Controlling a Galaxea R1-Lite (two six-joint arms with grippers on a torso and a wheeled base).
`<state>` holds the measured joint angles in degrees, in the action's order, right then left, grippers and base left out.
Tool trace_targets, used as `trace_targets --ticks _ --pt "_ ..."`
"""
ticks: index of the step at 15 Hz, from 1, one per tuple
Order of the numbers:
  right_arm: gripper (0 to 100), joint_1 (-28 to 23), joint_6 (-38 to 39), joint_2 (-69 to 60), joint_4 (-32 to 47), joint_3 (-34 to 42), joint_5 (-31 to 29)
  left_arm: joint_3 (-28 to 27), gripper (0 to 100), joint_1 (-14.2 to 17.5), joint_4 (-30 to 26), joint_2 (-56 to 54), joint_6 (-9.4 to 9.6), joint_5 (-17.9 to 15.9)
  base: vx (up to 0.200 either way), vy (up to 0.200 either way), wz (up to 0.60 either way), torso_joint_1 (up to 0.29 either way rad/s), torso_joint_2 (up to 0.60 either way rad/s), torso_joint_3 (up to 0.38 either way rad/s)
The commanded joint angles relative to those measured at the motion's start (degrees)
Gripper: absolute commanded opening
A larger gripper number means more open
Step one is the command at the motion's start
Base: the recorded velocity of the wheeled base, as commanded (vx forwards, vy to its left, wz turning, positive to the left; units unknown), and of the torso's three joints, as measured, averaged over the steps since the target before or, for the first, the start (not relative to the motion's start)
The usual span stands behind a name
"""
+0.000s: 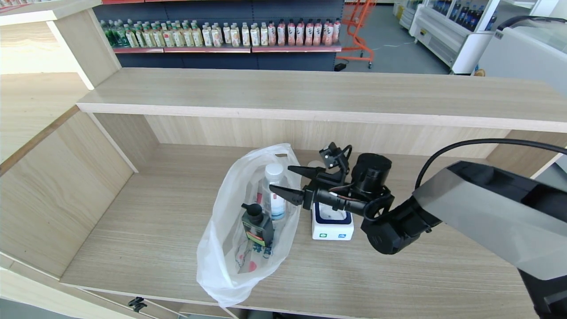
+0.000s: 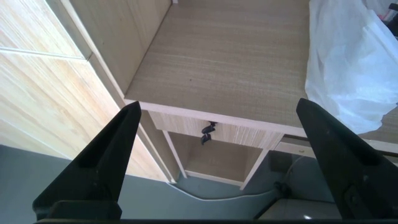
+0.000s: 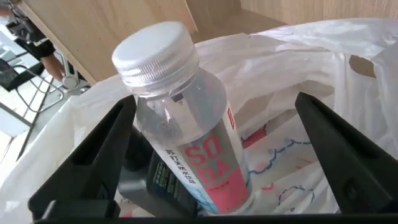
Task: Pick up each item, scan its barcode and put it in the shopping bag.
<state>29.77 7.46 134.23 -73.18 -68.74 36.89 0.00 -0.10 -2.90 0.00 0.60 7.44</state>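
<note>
The big wooden desk [image 1: 155,230] carries everything; in the middle of it sits the white shopping bag [image 1: 212,261], its mouth open. The right hand [image 1: 283,180] hangs at the bag's mouth, fingers spread wide and holding nothing; the left hand [image 2: 217,109] is spread open too, empty, over the desk's front edge near a corner of the bag. Just beside the bag, partly under the right arm, is the little white scanner [image 1: 332,228] with a blue top. The clear bottle [image 3: 186,143] with the white cap is inside the bag, between the right hand's fingers; they do not touch it. A smaller dark bottle [image 1: 258,226] with a black cap is in the bag too, right next to the clear one. I think the drop-in step for the clear bottle is done; next the right hand needs to lift straight out, so it does not catch the thin plastic or tip the bottle.
</note>
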Motion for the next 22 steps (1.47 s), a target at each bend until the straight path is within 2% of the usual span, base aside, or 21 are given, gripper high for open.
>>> trace_targets --ticks 1,3,7,10,12,13,15,16,17,18,20,21,22 --pt "100 -1.8 4.1 -7.8 0.1 4.6 1.2 0.0 100 0.0 0.0 0.1 0.02 0.0 0.000 0.000 0.00 0.000 0.00 0.000" --pt "100 -2.5 5.9 -13.0 0.1 9.5 3.5 0.0 100 0.0 0.0 0.1 0.02 0.0 0.000 0.000 0.00 0.000 0.00 0.000" --pt "100 -4.3 6.3 -24.8 0.0 25.4 4.7 0.0 100 0.0 0.0 0.1 0.02 0.0 0.000 0.000 0.00 0.000 0.00 0.000" --pt "100 -9.4 6.2 -33.2 1.4 34.1 4.8 0.0 100 0.0 0.0 0.1 0.02 0.0 0.000 0.000 0.00 0.000 0.00 0.000" --pt "100 -12.5 5.8 -42.6 9.9 38.2 4.3 0.0 100 0.0 0.0 0.1 0.02 0.0 0.000 0.000 0.00 0.000 0.00 0.000" --pt "100 -17.2 3.4 -54.8 23.3 41.4 3.2 0.0 100 0.0 0.0 0.1 0.02 0.0 0.000 0.000 0.00 0.000 0.00 0.000" --pt "100 -25.1 -8.2 -70.2 38.2 47.1 -2.0 0.0 100 0.0 0.0 0.1 0.02 0.0 0.000 0.000 0.00 0.000 0.00 0.000" --pt "100 -27.8 -11.3 -77.5 43.4 50.0 -6.4 0.0 100 0.0 0.0 0.1 0.02 0.0 0.000 0.000 0.00 0.000 0.00 0.000" --pt "100 -28.8 -11.5 -83.4 46.4 52.5 -11.8 0.0 100 0.0 0.0 0.1 0.02 0.0 0.000 0.000 0.00 0.000 0.00 0.000" --pt "100 -30.3 -11.5 -94.8 52.4 57.7 -20.3 0.0 100 0.0 0.0 0.1 0.02 0.0 0.000 0.000 0.00 0.000 0.00 0.000" --pt "100 -30.2 -11.2 -110.9 64.0 63.4 -32.9 0.0 100 0.0 0.0 0.1 0.02 0.0 0.000 0.000 0.00 0.000 0.00 0.000" --pt "100 -29.5 -10.3 -117.8 68.0 66.2 -36.6 0.0 100 0.0 0.0 0.1 0.02 0.0 0.000 0.000 0.00 0.000 0.00 0.000" --pt "100 -29.6 -9.2 -122.9 68.9 68.7 -36.5 0.0 100 0.0 0.0 0.1 0.02 0.0 0.000 0.000 0.00 0.000 0.00 0.000"
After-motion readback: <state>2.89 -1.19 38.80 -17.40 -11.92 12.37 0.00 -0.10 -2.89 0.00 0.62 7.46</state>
